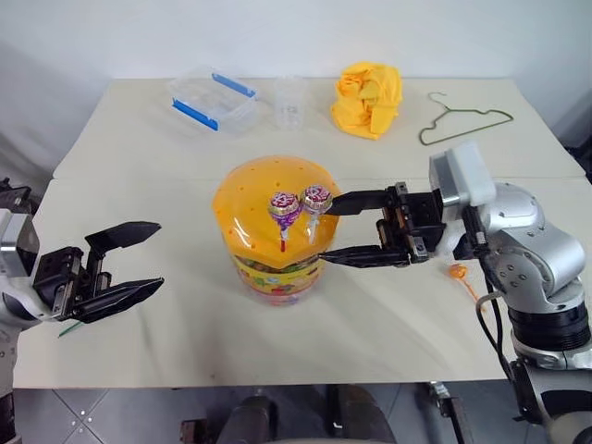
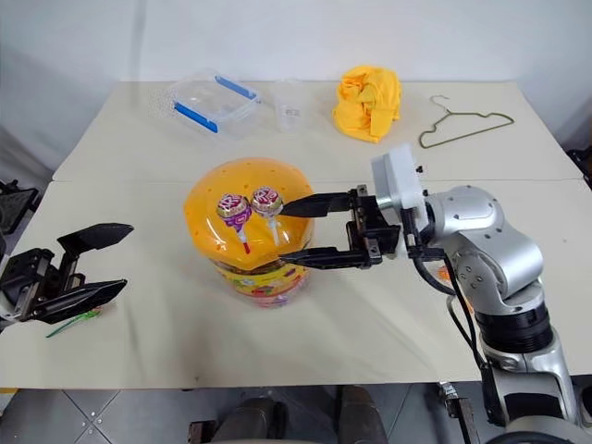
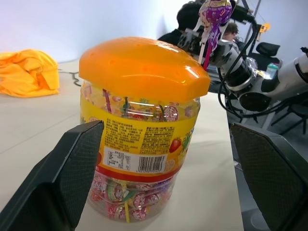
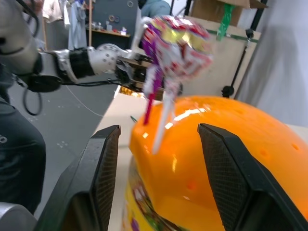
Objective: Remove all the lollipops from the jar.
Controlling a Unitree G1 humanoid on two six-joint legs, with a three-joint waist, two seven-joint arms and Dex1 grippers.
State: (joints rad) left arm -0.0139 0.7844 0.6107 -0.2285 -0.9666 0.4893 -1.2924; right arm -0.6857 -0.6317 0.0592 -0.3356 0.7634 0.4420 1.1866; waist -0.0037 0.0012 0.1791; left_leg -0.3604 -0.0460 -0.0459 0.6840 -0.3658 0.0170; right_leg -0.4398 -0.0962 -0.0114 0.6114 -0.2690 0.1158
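The right gripper has its two fingers spread, reaching in from the side toward two lollipops that stand in holes on the orange lid of the jar. The fingers look close to the sticks but are not pinching them yet.

The left gripper waits with fingers spread wide, well apart from the jar. A green lollipop lies on the table just beside it, and something orange, maybe another lollipop, lies under the right arm.

If the fingers close too low, they could bump the lid and push the jar, or grab both sticks at once.
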